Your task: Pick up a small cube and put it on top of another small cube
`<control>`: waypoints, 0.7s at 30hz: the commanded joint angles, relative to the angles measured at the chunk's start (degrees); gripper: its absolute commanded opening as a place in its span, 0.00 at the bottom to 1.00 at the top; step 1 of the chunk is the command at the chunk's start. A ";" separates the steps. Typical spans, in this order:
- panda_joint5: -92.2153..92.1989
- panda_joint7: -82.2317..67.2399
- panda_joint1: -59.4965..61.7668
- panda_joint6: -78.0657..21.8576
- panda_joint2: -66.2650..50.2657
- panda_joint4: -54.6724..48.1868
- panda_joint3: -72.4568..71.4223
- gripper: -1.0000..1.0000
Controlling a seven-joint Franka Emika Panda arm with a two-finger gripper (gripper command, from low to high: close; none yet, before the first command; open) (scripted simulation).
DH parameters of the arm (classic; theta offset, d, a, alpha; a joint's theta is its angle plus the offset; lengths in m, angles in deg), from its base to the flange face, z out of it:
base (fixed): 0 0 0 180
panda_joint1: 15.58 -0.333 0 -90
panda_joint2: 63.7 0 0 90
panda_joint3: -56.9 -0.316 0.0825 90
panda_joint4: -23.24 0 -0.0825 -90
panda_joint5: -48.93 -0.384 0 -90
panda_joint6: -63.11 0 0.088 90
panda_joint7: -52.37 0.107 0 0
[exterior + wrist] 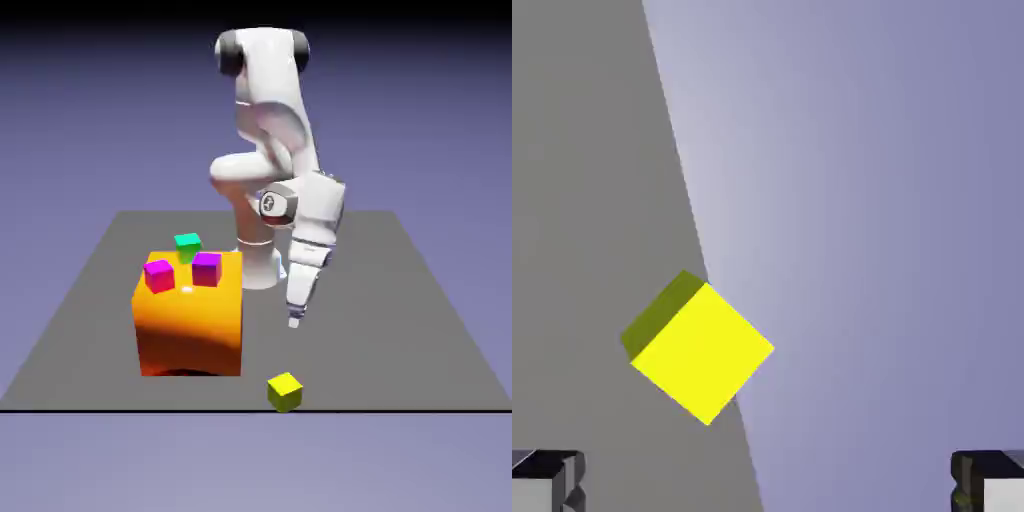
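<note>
A small yellow cube lies on the grey table right at its near edge, turned corner-on. My gripper hangs above and behind it, well clear of the table, pointing down toward it. In the hand view the small yellow cube shows ahead, left of centre, straddling the table edge line, and my gripper is open with its two fingertips far apart at the bottom corners and nothing between them.
A big orange block stands on the exterior view's left of the gripper. On its top sit a green cube and two magenta cubes. The table edge runs just by the yellow cube.
</note>
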 commanded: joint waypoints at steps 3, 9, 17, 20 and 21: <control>7.37 -5.33 -3.08 -3.01 -6.23 -3.24 1.55 0.50; 18.12 -11.00 -6.84 -5.75 -16.36 -8.47 4.05 0.50; 22.06 -7.09 -5.97 -2.07 -23.02 -11.83 5.65 0.00; 18.38 -10.74 -6.78 -5.51 -16.79 -8.69 4.16 0.00; 17.15 -11.96 -7.06 -6.66 -14.72 -7.64 3.66 0.00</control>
